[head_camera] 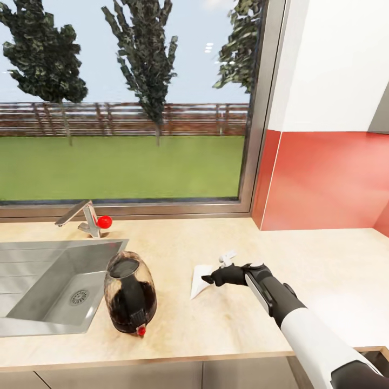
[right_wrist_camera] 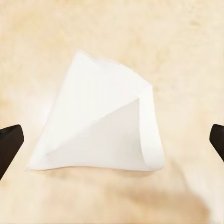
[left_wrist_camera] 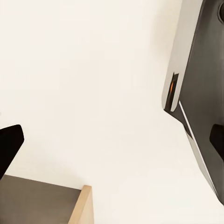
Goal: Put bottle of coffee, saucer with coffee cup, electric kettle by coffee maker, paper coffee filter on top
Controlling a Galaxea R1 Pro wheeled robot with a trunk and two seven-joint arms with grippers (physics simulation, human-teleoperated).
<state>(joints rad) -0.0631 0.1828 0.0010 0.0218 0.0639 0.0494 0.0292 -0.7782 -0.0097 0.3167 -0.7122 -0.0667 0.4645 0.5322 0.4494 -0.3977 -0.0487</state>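
Observation:
A white paper coffee filter [head_camera: 199,282] [right_wrist_camera: 100,126] lies flat on the beige kitchen countertop [head_camera: 216,329]. My right gripper [head_camera: 215,269] [right_wrist_camera: 112,140] hovers just over it, open, with one black fingertip [right_wrist_camera: 9,144] on each side and nothing gripped. The electric kettle [head_camera: 129,294], bulbous glass with a dark inside and a small red switch, stands on the countertop beside the sink's right rim, left of the filter. My left gripper [left_wrist_camera: 112,144] is open in front of a white wall, holding nothing. The coffee maker, bottle of coffee, saucer and coffee cup are out of view.
A steel sink [head_camera: 32,254] is set into the counter at the left, with a faucet [head_camera: 86,219] and red knob behind it. A window runs along the back and a red splashback [head_camera: 324,183] closes the right. A dark grey part of my own body shows in the left wrist view.

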